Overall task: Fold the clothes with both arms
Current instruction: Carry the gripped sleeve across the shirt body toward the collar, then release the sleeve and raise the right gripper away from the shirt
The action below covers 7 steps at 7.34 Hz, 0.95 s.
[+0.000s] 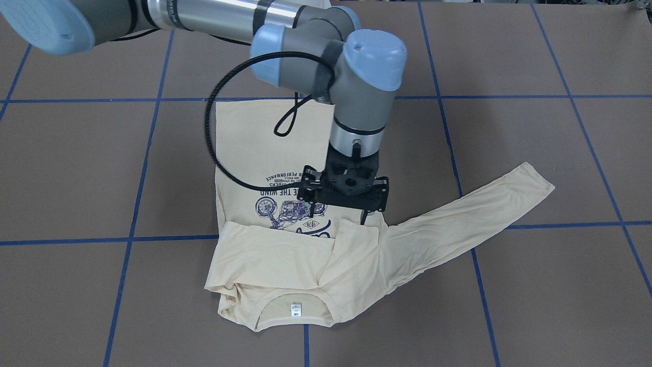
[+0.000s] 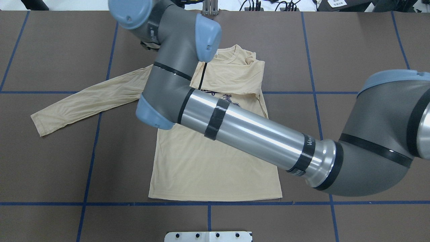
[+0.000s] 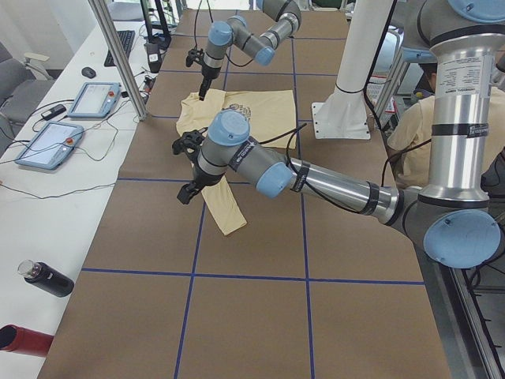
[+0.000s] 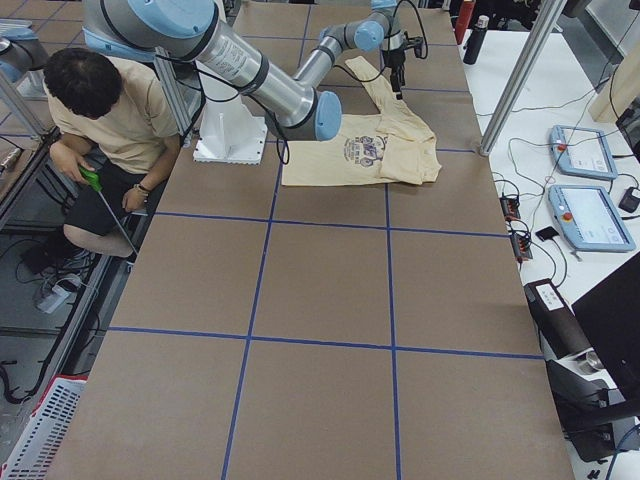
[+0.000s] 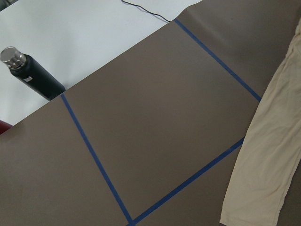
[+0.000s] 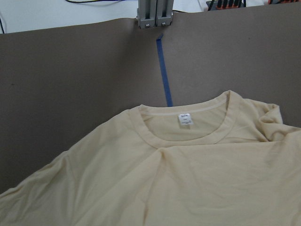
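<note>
Student: Location of the T-shirt (image 1: 265, 148)?

Tutor: Centre of the front-facing frame, flat and print-up on the brown table (image 1: 535, 163), within a grid of blue tape lines (image 1: 509, 96). Hem toward the top of that frame, collar and white neck label (image 1: 295, 309) toward the bottom.

Student: Arrangement of the sleeves?

Tutor: One sleeve (image 1: 275, 255) folded across the chest, covering the part of the navy print (image 1: 285, 206) nearest the collar. Other sleeve (image 1: 468, 209) stretched out flat toward the right of the frame, cuff (image 1: 540, 182) at the middle right.

Student: Position of the right arm (image 2: 255, 131)?

Tutor: Entering from the right of the overhead frame and reaching across the shirt's body. At its end, the right gripper (image 1: 363, 220) pointed straight down at the upper edge of the folded cloth, just beside the print. Both thin black fingers (image 1: 362, 216) visible below the mount; fully open, with no hold on the cloth.

Student: And the left arm (image 3: 331, 185)?

Tutor: Near and large in the exterior left view, forearm level above the table. The left gripper (image 3: 186, 167) raised off the table, near the outstretched cuff in that view; opening not to be judged from there. In the left wrist view, cuff end at the lower right and a dark bottle (image 5: 33, 75) at the upper left, on the white surface (image 5: 94, 28) beyond the table's edge.
</note>
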{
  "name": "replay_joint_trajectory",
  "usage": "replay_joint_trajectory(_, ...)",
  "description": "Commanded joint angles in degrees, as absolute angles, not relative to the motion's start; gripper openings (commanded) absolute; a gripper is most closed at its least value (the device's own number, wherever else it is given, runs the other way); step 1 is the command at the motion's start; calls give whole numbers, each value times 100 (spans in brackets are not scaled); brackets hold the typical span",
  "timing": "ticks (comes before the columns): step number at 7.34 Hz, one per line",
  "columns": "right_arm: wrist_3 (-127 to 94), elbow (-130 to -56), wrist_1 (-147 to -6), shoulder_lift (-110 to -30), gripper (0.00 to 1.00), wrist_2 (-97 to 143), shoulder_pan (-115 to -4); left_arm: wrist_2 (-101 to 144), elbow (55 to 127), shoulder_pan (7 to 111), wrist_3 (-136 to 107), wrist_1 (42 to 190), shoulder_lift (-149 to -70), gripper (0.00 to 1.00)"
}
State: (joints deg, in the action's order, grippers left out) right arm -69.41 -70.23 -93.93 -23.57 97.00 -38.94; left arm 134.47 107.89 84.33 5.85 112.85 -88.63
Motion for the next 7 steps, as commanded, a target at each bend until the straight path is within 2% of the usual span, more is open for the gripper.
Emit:
replay_joint_trajectory(1, -5615, -8973, -9422, -4139, 100, 10457, -4611, 13316, 10680, 7773, -592, 11819, -8851, 100)
replay_joint_trajectory(2, -4694, -10061, -9370, -5340, 100, 10824, -4962, 12898, 10496, 7413, -1076, 12230, -8851, 100)
replay_joint_trajectory(4, -3556, -11262, -9360, -6962, 100, 11529, -5718, 12535, 9751, 6797, -2296, 13684, -8851, 100)
replay_joint_trajectory(5, -3037, -11520, -9212, -7553, 100, 11749, -6070, 12255, 9286, 6559, -2712, 14450, -8851, 100)
replay_joint_trajectory(7, -1975, -11496, -8136, -8905, 100, 12600, -6939, 11684, 9053, 6076, -3197, 14704, -8851, 100)
